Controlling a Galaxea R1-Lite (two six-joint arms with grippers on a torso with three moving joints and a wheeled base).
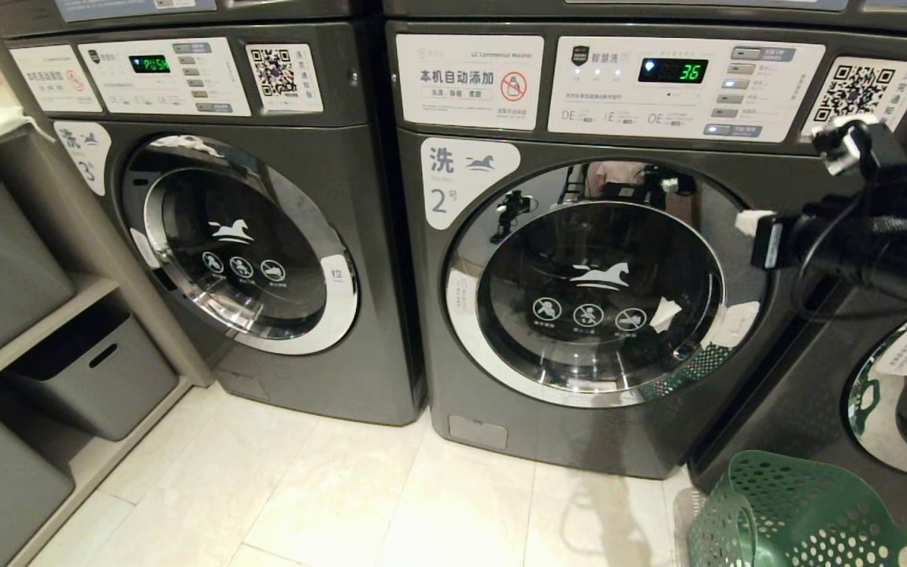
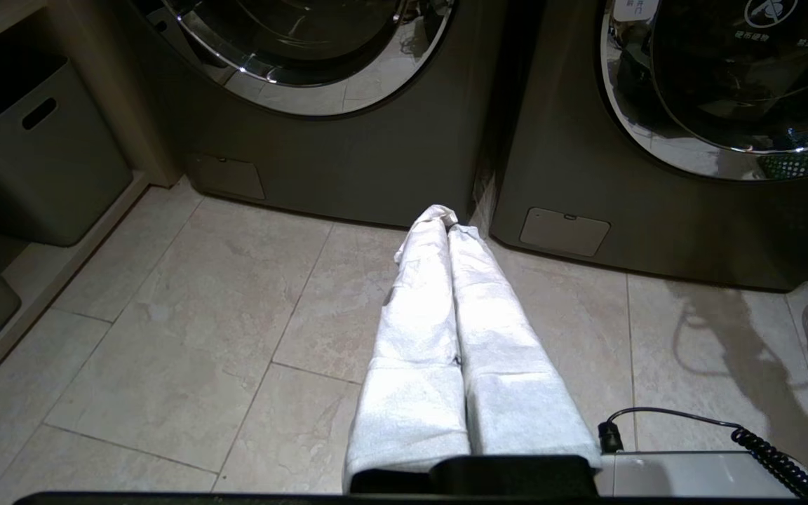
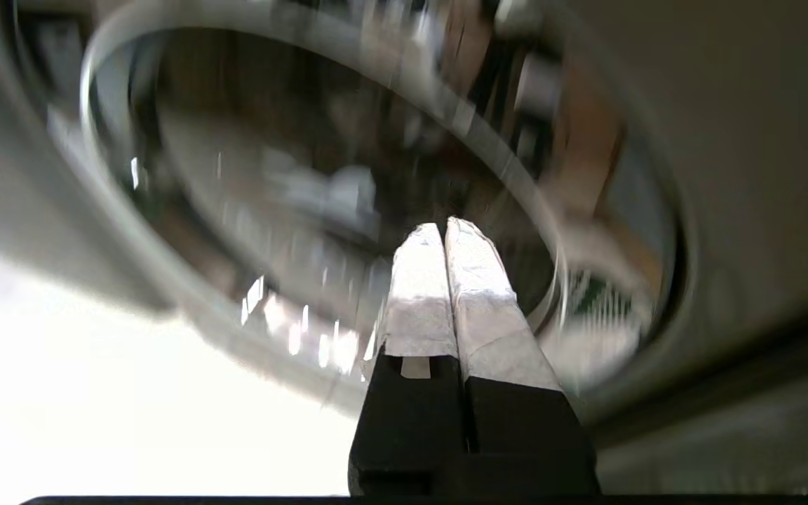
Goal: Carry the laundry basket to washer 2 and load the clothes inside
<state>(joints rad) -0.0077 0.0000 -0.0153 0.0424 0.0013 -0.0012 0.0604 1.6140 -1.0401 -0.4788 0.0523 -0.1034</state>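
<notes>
Right gripper (image 3: pixel 444 228): closed, empty, raised before the shut round chrome-rimmed door of dark grey washer 2 (image 1: pixel 579 315). Left gripper (image 2: pixel 446 217): closed, empty, parked low. Dark green perforated plastic laundry basket (image 1: pixel 792 512): on floor beside washer 2. Carrying apparently done; door-opening and loading outstanding.

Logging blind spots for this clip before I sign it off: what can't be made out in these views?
- laundry basket, head view: cut off by the bottom edge; any clothes inside cannot be seen.
- washer 2 drum, head view: reflections on the closed door hide it.
- right gripper, right wrist view: the door beyond is motion-blurred.
- right arm, head view: cut off by the right edge.
</notes>
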